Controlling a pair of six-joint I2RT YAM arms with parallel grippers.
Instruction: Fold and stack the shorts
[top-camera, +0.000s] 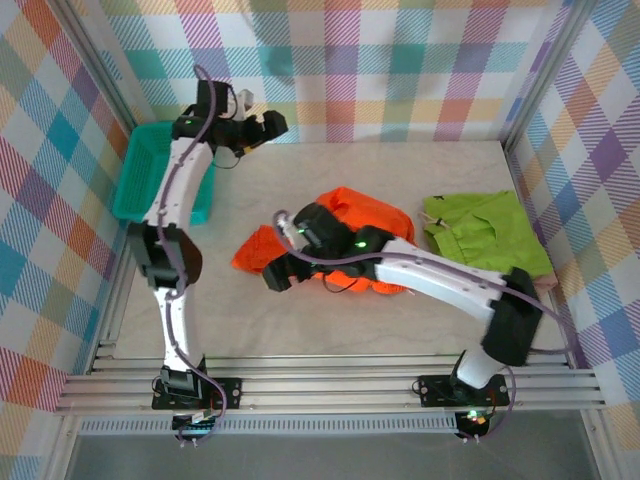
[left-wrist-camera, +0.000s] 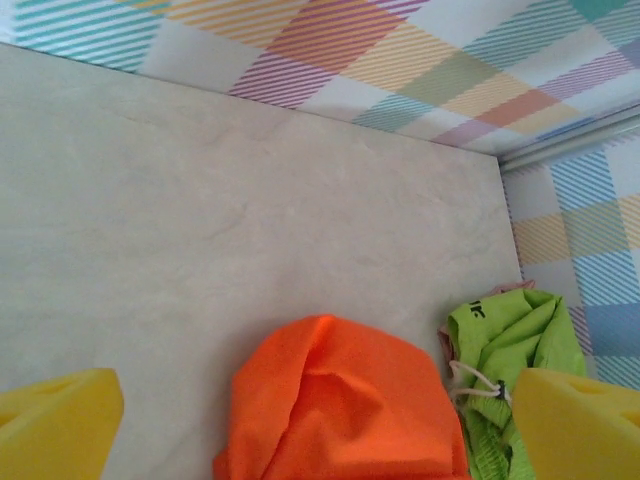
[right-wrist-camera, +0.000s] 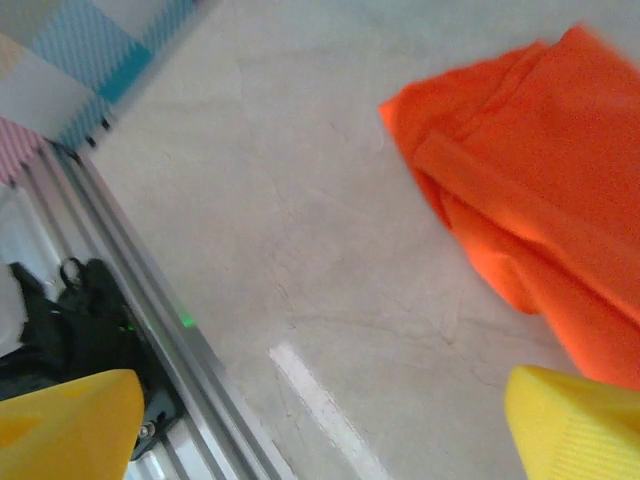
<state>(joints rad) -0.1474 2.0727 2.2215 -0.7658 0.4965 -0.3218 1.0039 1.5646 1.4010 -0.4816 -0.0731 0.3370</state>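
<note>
On the tabletop (top-camera: 300, 180), the green shorts (top-camera: 487, 232) lie folded at the right over the pink shorts (top-camera: 547, 284), so two of three appear stacked. The orange shorts (top-camera: 365, 215) lie crumpled at centre, apart from that stack and not yet folded. The left end effector (left-wrist-camera: 315, 425) and the right end effector (right-wrist-camera: 320, 425) both stand with jaws apart, holding nothing.

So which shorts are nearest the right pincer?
The orange shorts, bunched up beside the right pincer; the lime green shorts lie well off to the right.
</note>
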